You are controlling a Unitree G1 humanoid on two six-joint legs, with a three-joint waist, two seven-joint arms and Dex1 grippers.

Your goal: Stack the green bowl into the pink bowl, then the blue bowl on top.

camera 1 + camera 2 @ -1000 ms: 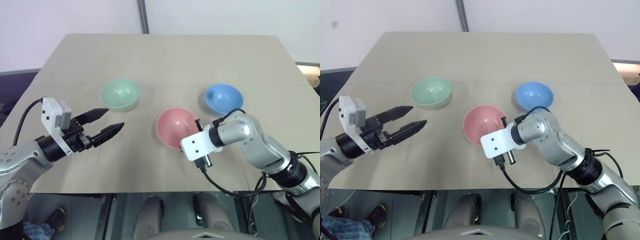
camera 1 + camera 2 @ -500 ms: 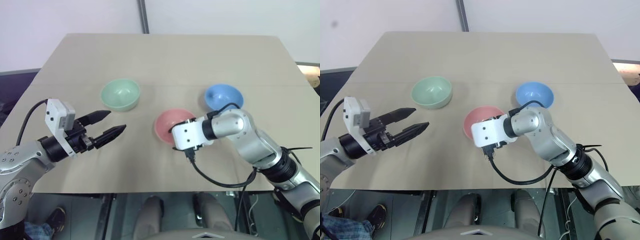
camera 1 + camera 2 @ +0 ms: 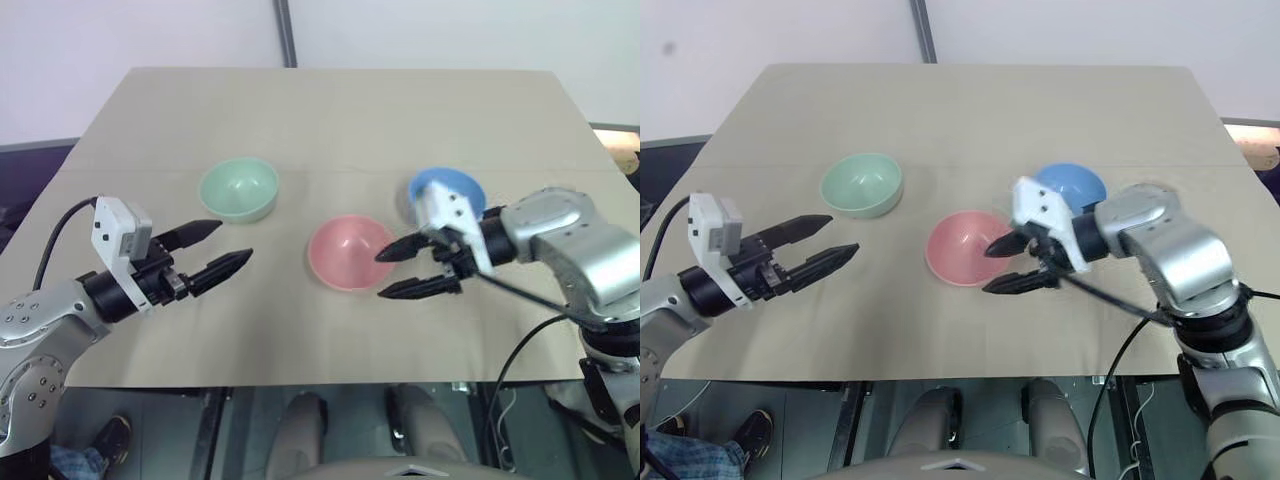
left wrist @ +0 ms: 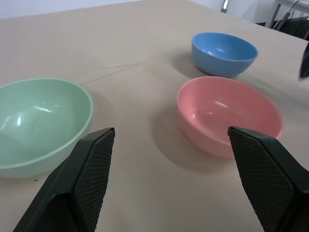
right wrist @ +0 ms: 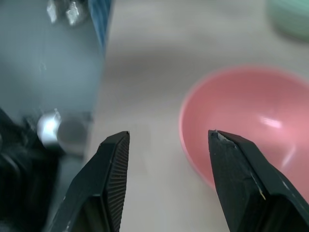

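Since a second ago the right gripper (image 3: 412,270) has swung off the near rim of the small round salmon-pink plastic bowl (image 3: 345,252), turned to point left, and parted its fingers; the left gripper (image 3: 222,248) has kept its place.

From the head views, the right gripper's two black fingers stand spread and empty, their tips just beside the pink bowl's right edge without touching it. The small round sky-blue plastic bowl (image 3: 448,193) lies just behind that wrist. The left gripper's fingers are spread wide, holding nothing, aimed to the right and slightly down. The small round pale mint-green plastic bowl (image 3: 240,188) sits just beyond their tips, the pink bowl well apart further along. All three bowls rest upright and separate on the tan table (image 3: 330,110).

Along the left wrist's fingers (image 4: 89,166), the green bowl (image 4: 38,123) is near one finger, the pink bowl (image 4: 227,113) near the other, the blue bowl (image 4: 224,52) beyond.

Between the right wrist's parted fingers (image 5: 239,176) is bare table, the pink bowl (image 5: 246,121) just beyond one fingertip.
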